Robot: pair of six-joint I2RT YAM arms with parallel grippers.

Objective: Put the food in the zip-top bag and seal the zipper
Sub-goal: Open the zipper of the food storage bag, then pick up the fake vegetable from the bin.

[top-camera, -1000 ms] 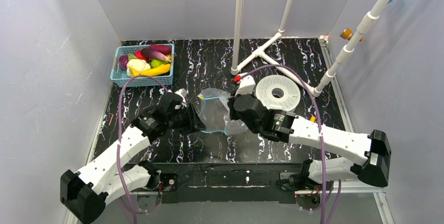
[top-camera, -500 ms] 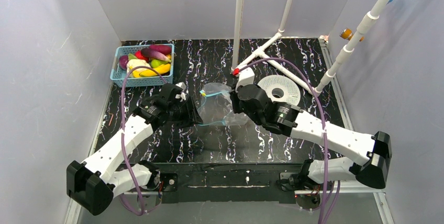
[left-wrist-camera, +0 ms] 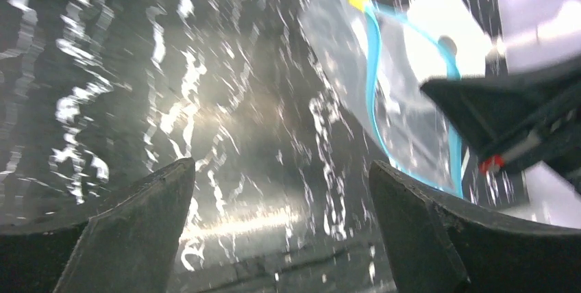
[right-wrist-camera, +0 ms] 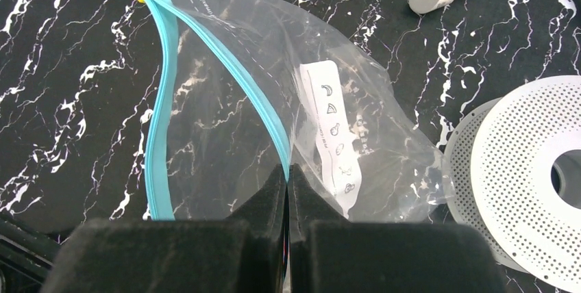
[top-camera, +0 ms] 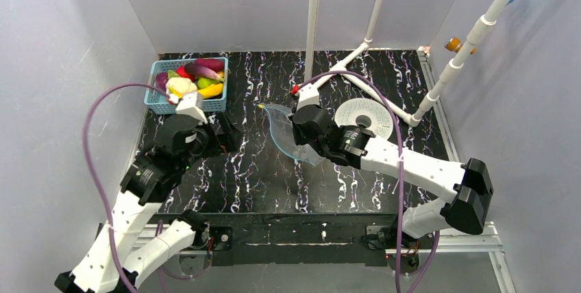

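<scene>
count: 1 zip-top bag (right-wrist-camera: 226,115), 1 blue basket (top-camera: 156,105), 1 white perforated disc (top-camera: 380,113), 2 grippers: left gripper (left-wrist-camera: 281,170), right gripper (right-wrist-camera: 288,173); food (top-camera: 195,82) in basket: several pieces, too bunched to count exactly

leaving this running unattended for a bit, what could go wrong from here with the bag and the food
1. Only the right gripper pinches the zip-top bag, at its zipper edge. The left gripper is open and clear of it, so the mouth could sag shut or swing when a piece is pushed in.
2. The food lies piled in the basket; a grab may catch two pieces or drag the basket.
</scene>
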